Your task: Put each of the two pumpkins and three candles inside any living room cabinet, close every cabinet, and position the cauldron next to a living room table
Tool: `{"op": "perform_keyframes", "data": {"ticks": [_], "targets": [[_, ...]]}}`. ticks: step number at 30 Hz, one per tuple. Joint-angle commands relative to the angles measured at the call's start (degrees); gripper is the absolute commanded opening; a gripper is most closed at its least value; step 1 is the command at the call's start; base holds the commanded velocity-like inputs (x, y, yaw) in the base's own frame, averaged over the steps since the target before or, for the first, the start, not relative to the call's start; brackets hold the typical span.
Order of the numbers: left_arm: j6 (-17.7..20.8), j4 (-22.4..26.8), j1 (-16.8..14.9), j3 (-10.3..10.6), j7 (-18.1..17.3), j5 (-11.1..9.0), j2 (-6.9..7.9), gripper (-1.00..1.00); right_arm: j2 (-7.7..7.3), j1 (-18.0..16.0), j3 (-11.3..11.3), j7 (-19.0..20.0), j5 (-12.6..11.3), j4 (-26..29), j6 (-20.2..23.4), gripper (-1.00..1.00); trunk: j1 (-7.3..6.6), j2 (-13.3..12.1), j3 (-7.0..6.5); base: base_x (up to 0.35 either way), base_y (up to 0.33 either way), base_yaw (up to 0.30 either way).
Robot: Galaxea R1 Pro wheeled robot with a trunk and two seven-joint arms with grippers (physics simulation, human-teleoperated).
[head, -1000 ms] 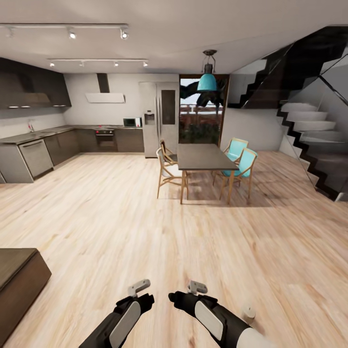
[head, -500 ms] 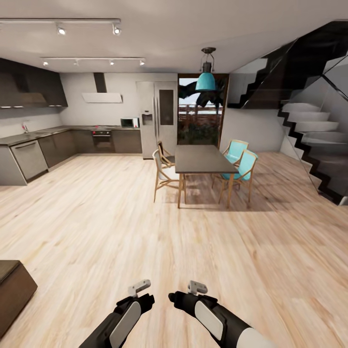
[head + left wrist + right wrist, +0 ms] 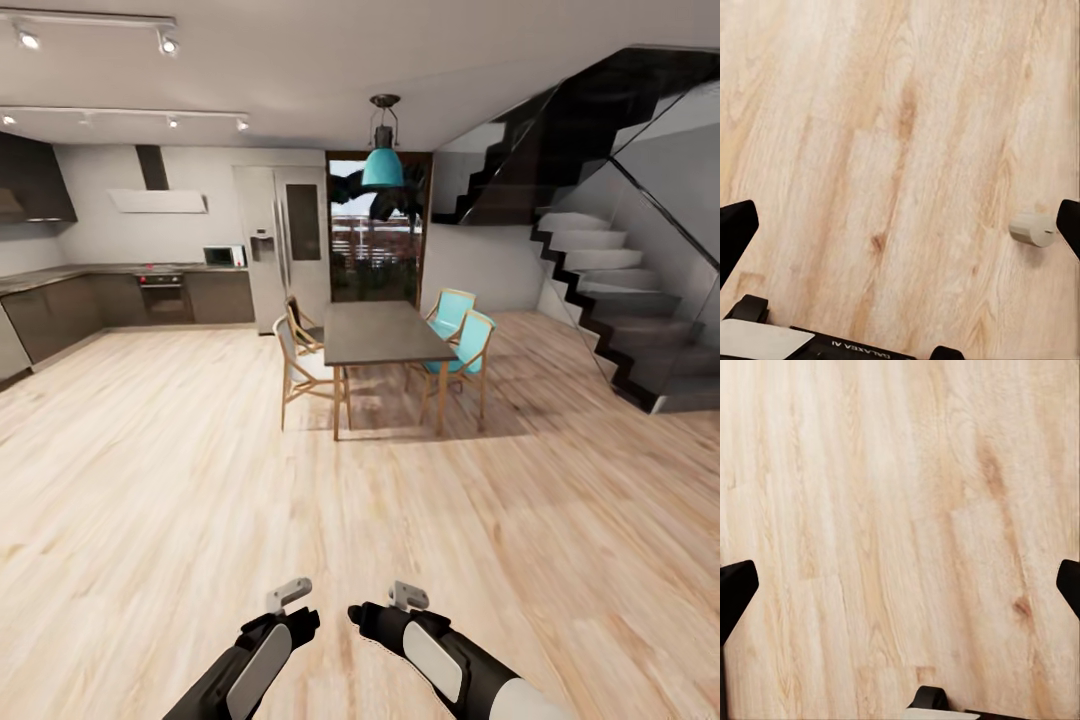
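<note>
The kitchen counter [image 3: 40, 300] and staircase [image 3: 620, 300] run off the head view's edges.

Pale blond wood grain with brown knots covers the floor [image 3: 180, 470]. The table [image 3: 380, 335] top is dark grey on tan legs, with turquoise chairs [image 3: 462, 345] and a teal lamp [image 3: 383, 168]. A greyish-tan candle [image 3: 1033, 229] lies beside the black left pincer [image 3: 900, 225].

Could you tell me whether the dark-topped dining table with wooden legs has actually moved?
No. The dining table keeps its place beside the turquoise chairs; the camera swung right.
</note>
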State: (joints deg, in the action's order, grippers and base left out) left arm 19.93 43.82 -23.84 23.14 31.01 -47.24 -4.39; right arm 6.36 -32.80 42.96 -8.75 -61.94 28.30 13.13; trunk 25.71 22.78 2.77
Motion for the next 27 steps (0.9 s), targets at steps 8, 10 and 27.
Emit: {"op": "perform_keyframes", "data": {"ticks": [8, 10, 27], "targets": [[0.1, 0.1, 0.0, 0.1, 0.4, -0.4, 0.09, 1.0, -0.03, -0.1, 0.4, -0.5, -0.5, 0.1, 0.0, 1.0, 0.07, 0.1, 0.14, 0.295, -0.045, -0.289], [0.1, 0.1, -0.1, 0.1, 0.4, -0.5, 0.15, 1.0, -0.03, -0.1, 0.4, -0.5, -0.5, 0.1, 0.0, 1.0, 0.07, 0.1, 0.14, 0.227, -0.003, -0.289], [0.1, 0.1, 0.0, 0.0, 0.3, -1.0, 0.34, 1.0, -0.03, -0.1, 0.3, -0.5, -0.5, 0.1, 0.1, 1.0, 0.07, 0.1, 0.14, 0.064, 0.001, -0.121]]}}
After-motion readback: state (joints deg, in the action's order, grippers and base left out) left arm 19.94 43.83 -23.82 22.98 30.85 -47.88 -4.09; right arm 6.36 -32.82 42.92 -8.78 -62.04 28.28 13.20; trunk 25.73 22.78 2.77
